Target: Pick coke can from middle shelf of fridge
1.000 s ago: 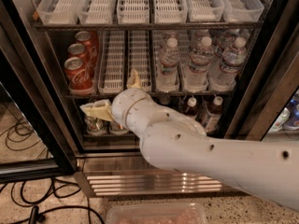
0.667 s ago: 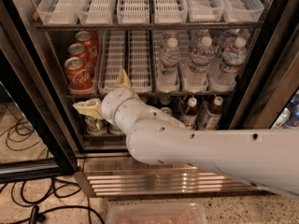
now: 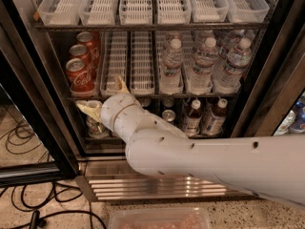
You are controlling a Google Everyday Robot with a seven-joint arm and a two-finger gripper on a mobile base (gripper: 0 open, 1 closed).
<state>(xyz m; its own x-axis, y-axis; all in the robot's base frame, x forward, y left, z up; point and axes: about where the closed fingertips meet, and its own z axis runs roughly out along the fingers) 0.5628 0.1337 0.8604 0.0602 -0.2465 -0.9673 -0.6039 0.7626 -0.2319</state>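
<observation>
Three red coke cans stand in a row in the left lane of the middle shelf (image 3: 157, 96) of the fridge (image 3: 265, 85); the front coke can (image 3: 80, 75) is nearest the door. My gripper (image 3: 106, 99) is at the shelf's front edge, just below and to the right of that can. It is open and empty, with one pale yellow finger (image 3: 88, 109) pointing left under the can and the other (image 3: 123, 85) pointing up in front of a white lane tray (image 3: 116, 66). My white arm comes in from the lower right.
Water bottles (image 3: 204, 63) fill the right of the middle shelf. Clear-white bins (image 3: 136, 4) sit on the tier above. Dark bottles (image 3: 191, 117) and silver cans (image 3: 96, 126) stand on the bottom tier. The open door frame (image 3: 28, 123) is at left, with cables (image 3: 28, 204) on the floor.
My gripper has moved left along the front of the middle shelf, closer to the front coke can. The cans have not moved.
</observation>
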